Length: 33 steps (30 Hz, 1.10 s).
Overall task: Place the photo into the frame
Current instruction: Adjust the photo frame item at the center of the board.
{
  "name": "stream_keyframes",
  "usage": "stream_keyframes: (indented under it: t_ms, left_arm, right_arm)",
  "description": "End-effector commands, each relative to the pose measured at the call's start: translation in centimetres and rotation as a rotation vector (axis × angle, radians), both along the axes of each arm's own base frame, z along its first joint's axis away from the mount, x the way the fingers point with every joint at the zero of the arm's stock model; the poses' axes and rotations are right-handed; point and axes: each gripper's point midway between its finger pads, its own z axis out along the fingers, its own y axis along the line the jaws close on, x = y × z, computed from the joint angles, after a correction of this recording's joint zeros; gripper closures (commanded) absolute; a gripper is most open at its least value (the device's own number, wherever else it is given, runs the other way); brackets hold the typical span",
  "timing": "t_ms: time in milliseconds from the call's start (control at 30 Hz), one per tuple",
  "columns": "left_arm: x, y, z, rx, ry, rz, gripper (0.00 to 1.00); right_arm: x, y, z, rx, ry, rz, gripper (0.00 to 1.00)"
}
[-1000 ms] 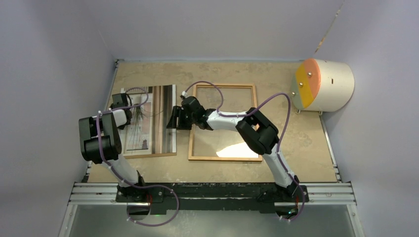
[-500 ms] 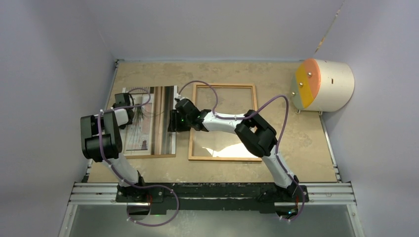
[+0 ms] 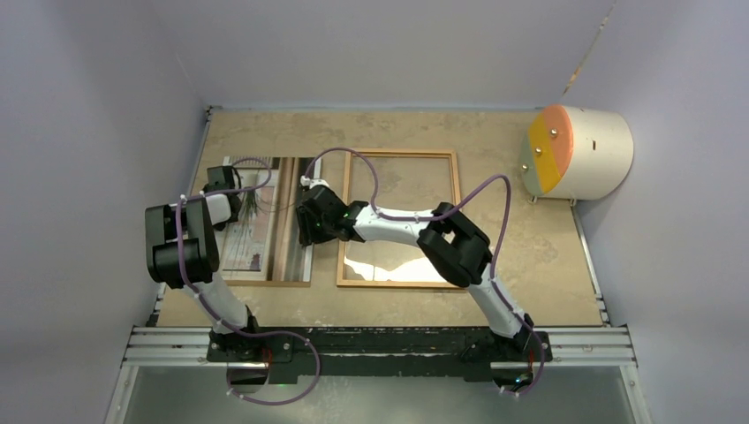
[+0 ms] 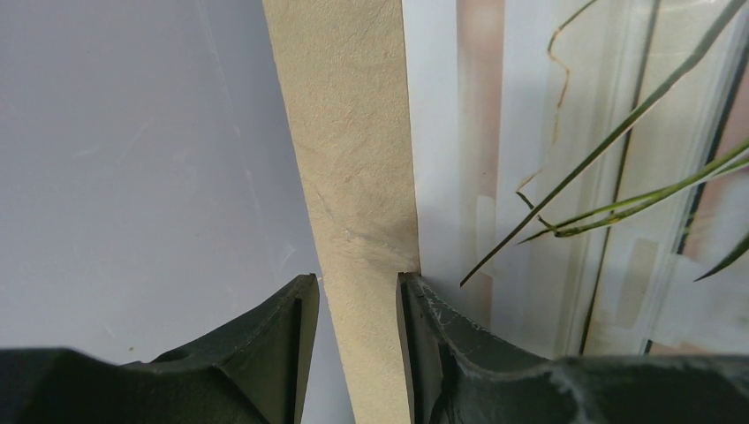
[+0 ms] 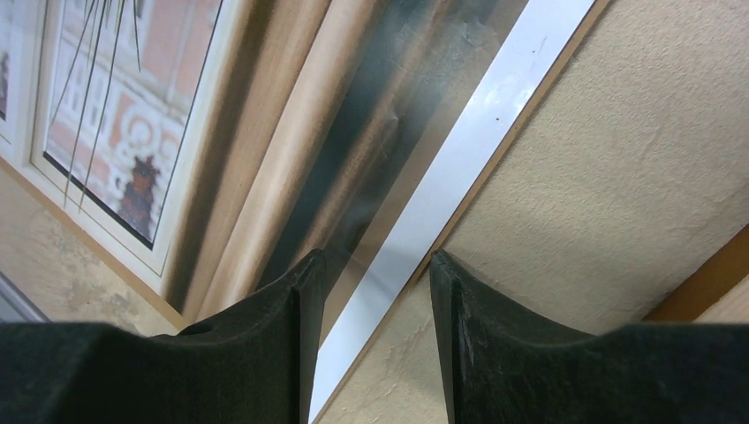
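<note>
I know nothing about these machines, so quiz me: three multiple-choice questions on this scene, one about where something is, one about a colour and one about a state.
1. Where does the photo lie?
A) inside the frame
B) flat beside the frame, to its left
C) held up in the air

2. What colour is the frame?
A) orange-brown
B) blue
C) black

3. What state is the frame in?
A) standing upright
B) lying flat, without the photo
C) lying flat, photo fitted

Answers:
1 B: the plant print lies flat outside the frame's left rail.
2 A: all four wooden rails look orange-brown.
3 B: the tan table shows through the frame's opening.
</note>
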Motion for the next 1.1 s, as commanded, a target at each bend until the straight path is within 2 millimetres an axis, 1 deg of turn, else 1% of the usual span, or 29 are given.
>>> stream_keyframes:
  t_ms: [0,167,367,600,700,733,767,833,867,933,967,1033,1067]
  left_arm:
    - [-1.6,-4.3,-5.1,-0.205,0.113,-0.09,0.58]
    - [-1.6,-3.7,-5.2,-0.172,0.117,-0.089,0.58]
    - [-1.8,-3.7,-5.4,-0.165,0.123,-0.091,0.58]
    - [-2.0,-3.7,-5.4,-0.164,0.13,-0.096,0.58]
    - [-1.7,-3.9,-5.2,-0.184,0.125,-0.096,0.58]
    - [-1.4,-4.1,-4.9,-0.199,0.122,-0.096,0.58]
    - [-1.1,-4.2,-4.6,-0.212,0.118,-0.092,0.58]
    - [0.3,-4.3,-3.1,-0.241,0.085,-0.09,0.56]
    - [1.2,-4.2,-2.0,-0.249,0.058,-0.086,0.54]
    - [3.4,-4.2,0.6,-0.271,0.0,-0.09,0.5]
    - [4.4,-4.2,1.7,-0.28,-0.024,-0.089,0.48]
    - [5.9,-4.0,3.3,-0.297,-0.055,-0.085,0.43]
    - [6.8,-3.8,3.7,-0.296,-0.067,-0.081,0.41]
  right_arm:
    - [0.5,1.9,4.5,0.061,-0.104,0.02,0.51]
    - [0.1,2.1,5.4,0.107,-0.119,0.023,0.52]
    - [0.3,2.4,7.2,0.163,-0.143,0.02,0.51]
    - [-0.3,2.7,7.2,0.186,-0.13,0.044,0.51]
    - [-1.2,2.8,6.8,0.201,-0.073,0.061,0.5]
    - [-0.9,2.6,7.1,0.201,-0.08,0.055,0.49]
    - [-0.1,2.3,7.4,0.193,-0.09,0.04,0.47]
    - [2.0,1.3,8.2,0.196,-0.102,0.005,0.39]
    - [3.8,0.3,8.4,0.198,-0.108,-0.029,0.35]
    - [6.2,-0.7,8.6,0.208,-0.115,-0.068,0.3]
    - [7.3,-1.1,8.5,0.204,-0.116,-0.084,0.28]
    - [9.3,-1.6,8.0,0.184,-0.13,-0.106,0.25]
    - [10.2,-2.0,7.7,0.165,-0.137,-0.122,0.24]
